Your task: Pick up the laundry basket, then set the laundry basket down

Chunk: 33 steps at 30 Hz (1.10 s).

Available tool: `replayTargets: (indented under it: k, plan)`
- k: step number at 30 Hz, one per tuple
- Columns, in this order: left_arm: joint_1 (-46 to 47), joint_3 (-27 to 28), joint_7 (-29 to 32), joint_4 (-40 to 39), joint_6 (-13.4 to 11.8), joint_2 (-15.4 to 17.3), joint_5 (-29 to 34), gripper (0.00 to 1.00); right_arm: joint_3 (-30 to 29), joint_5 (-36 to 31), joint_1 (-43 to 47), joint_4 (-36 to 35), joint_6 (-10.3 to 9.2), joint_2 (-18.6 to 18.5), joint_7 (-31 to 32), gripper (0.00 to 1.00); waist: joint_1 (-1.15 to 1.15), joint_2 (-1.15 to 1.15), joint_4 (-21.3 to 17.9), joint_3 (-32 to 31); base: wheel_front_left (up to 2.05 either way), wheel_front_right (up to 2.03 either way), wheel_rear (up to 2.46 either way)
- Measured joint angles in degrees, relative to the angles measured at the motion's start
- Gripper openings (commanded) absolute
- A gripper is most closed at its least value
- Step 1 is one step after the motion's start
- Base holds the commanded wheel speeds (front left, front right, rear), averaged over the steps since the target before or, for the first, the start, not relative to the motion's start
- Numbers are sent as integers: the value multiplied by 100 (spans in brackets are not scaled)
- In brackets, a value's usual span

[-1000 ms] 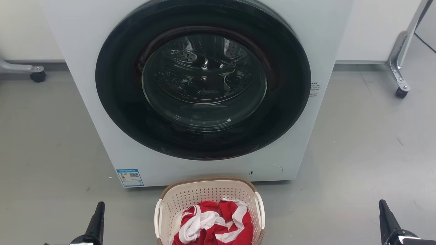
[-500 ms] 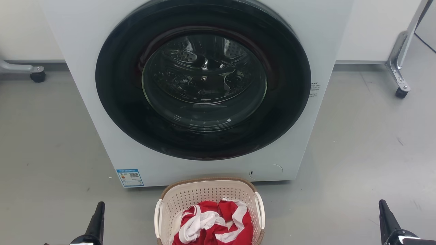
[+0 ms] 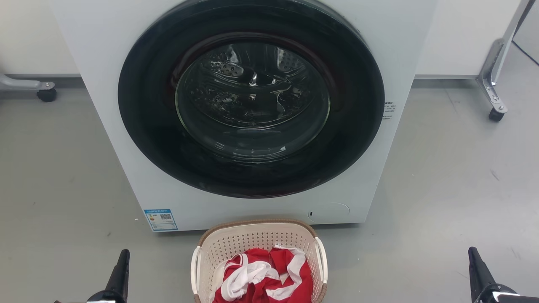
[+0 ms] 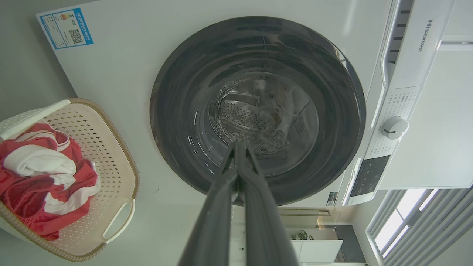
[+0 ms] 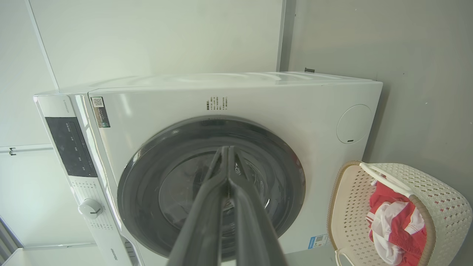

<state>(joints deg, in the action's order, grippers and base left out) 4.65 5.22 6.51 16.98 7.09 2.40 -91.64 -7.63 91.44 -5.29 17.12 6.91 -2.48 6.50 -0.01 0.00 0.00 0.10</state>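
Note:
The laundry basket (image 3: 236,240), cream perforated plastic with a brown woven-look rim and white side handles, stands on the grey floor just in front of the washer, at the bottom middle of the head view. Red and white cloth (image 3: 263,275) lies inside it. The basket (image 4: 111,155) appears at the left of the left wrist view and the basket (image 5: 347,207) at the lower right of the right wrist view. My left gripper (image 3: 123,257) is well to the basket's left, my right gripper (image 3: 472,254) far to its right. Both are shut, empty and apart from the basket: left gripper (image 4: 239,146), right gripper (image 5: 226,149).
A white front-loading washer (image 3: 126,139) with a round dark glass door (image 3: 252,97), shut, rises right behind the basket. Wheeled metal frame legs stand at the far left (image 3: 45,93) and far right (image 3: 497,110). Bare grey floor (image 3: 442,189) lies on both sides of the washer.

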Motion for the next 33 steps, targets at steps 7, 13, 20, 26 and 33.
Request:
replayTargets:
  k: [7, 13, 20, 26, 33]
  plan:
    - [0, 0, 0, 0, 0, 0, 0, 0, 0, 0, 0, 0, 0, 0, -1, 0, 0, 0, 0, 0, 0, 0, 0]
    - [0, 0, 0, 0, 0, 0, -1, 0, 0, 0, 0, 0, 0, 0, -1, 0, 0, 0, 0, 0, 0, 0, 0]
    - [0, 0, 0, 0, 0, 0, -1, 0, 0, 1, 0, 0, 0, 0, -1, 0, 0, 0, 0, 0, 0, 0, 0]
    - [0, 0, 0, 0, 0, 0, -5, 0, 0, 1, 0, -1, 0, 0, -1, 0, 0, 0, 0, 0, 0, 0, 0]
    - [0, 0, 0, -1, 0, 0, -5, 0, 0, 1, 0, -1, 0, 0, -1, 0, 0, 0, 0, 0, 0, 0, 0]
